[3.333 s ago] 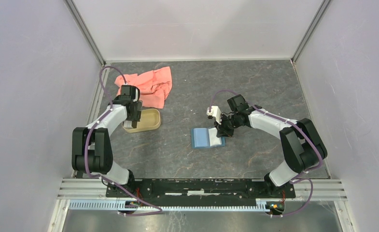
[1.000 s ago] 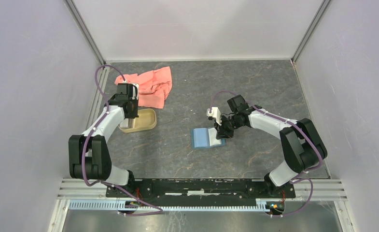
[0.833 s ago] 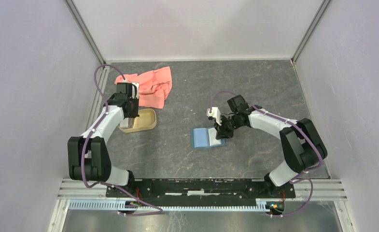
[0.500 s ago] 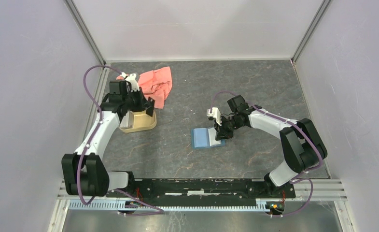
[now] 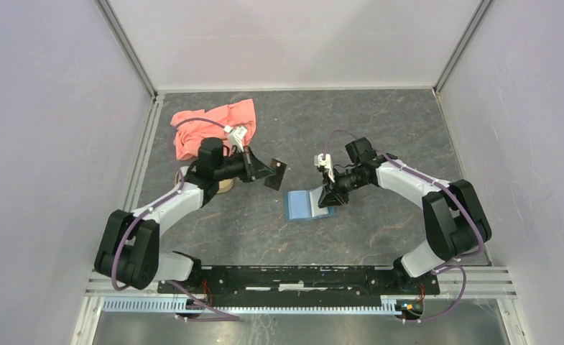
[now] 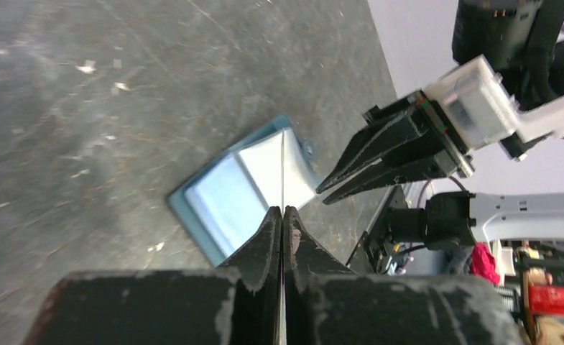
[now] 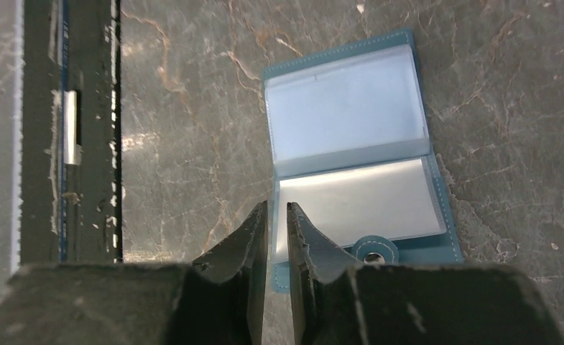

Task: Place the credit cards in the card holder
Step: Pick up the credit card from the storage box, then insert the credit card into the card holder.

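The table [image 5: 379,129] was a dark grey marbled slab, closed in by pale walls on three sides. On my overhead feed the card holder [image 5: 306,205] lay open and flat near the middle of it. Its long axis ran left to right and the fold crossed it front to back. The pale blue inside faced up. The snap tab [image 7: 372,251] sat at the right-hand end, the end nearest the right arm.

The right gripper [image 5: 327,198] was over that tab end. On its own camera the fingers stood a sliver apart with nothing between them, the tips over the holder's corner. I could not tell whether they touched it.

The left gripper [image 6: 283,212] was clamped tight on a dark card [image 5: 274,175], held clear of the table, just left of the holder and a little beyond it. From the left wrist the card showed only as a thin pale line, edge-on. It stuck straight out past the fingertips and pointed at a corner of the holder. From above I saw its dark face tilted toward the camera. I could not tell which way its long axis ran.

A pink cloth [image 5: 214,126] lay crumpled at the far left. A tan dish [image 5: 225,187] was mostly hidden under the left arm.
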You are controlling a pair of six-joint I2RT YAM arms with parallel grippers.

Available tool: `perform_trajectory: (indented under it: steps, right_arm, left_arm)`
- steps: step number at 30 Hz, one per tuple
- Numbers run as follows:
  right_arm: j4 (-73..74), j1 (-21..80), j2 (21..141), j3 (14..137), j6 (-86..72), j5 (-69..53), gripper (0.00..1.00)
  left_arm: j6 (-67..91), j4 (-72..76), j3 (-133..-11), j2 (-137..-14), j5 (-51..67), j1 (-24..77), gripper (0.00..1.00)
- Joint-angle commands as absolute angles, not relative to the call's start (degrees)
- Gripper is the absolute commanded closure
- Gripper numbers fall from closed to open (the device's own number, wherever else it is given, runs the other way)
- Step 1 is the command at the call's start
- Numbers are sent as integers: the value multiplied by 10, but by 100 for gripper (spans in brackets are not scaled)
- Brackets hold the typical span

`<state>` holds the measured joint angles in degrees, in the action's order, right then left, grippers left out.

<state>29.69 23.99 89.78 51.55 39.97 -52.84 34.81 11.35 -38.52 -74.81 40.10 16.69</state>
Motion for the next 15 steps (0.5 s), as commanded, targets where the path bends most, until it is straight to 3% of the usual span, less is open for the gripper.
perform_trajectory:
  steps: [1, 6, 12, 15]
  right_arm:
    - [302, 212, 872, 536, 401, -611, 78]
    - [233, 169, 855, 513, 322, -697, 72]
    - [76, 138, 828, 463, 157, -762, 47]
    - [11, 136, 827, 446, 91, -773, 42]
  left_arm:
    - [408, 275, -377, -786, 378, 231, 98]
    - [408, 365, -362, -811, 305, 302, 98]
    - [447, 488, -336, -842, 282, 332, 98]
    - [453, 526, -330, -851, 278, 345, 98]
